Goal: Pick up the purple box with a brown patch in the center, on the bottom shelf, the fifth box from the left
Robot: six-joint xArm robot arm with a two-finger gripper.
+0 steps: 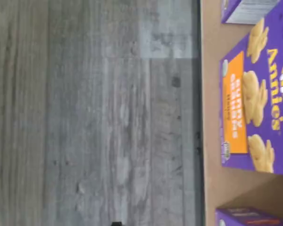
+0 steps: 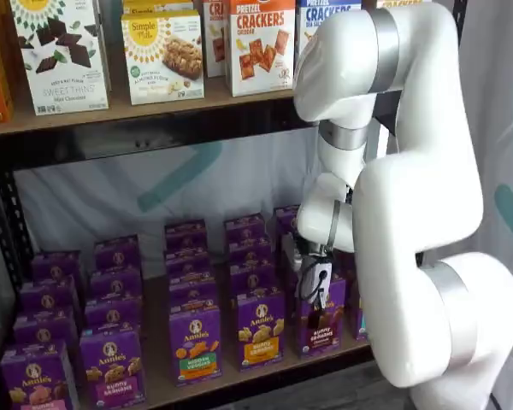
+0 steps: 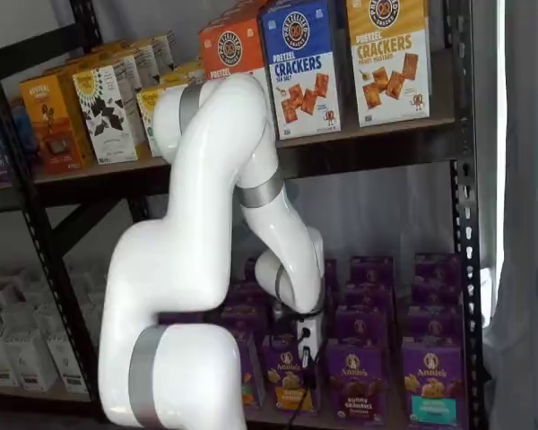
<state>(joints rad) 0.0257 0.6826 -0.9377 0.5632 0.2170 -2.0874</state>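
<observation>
The purple box (image 2: 319,325) with dark brown bunny crackers on its front stands upright in the front row of the bottom shelf (image 2: 154,380). It also shows in a shelf view as the purple box (image 3: 354,383). My gripper (image 2: 312,295) hangs just in front of its upper part, at the end of the white arm, apart from it and holding nothing. In both shelf views the fingers are mostly hidden by the gripper body (image 3: 307,351) and a black cable. The wrist view shows a purple carton with an orange band (image 1: 254,108) on the tan board (image 1: 211,179).
Rows of small purple cartons fill the board; a yellow-orange banded one (image 2: 261,331) stands beside the target and a teal-banded one (image 3: 430,385) on its other side. Large cracker boxes (image 2: 261,43) sit on the higher board. Black rack posts (image 3: 466,224) frame the shelves. Grey floor (image 1: 94,117) lies below.
</observation>
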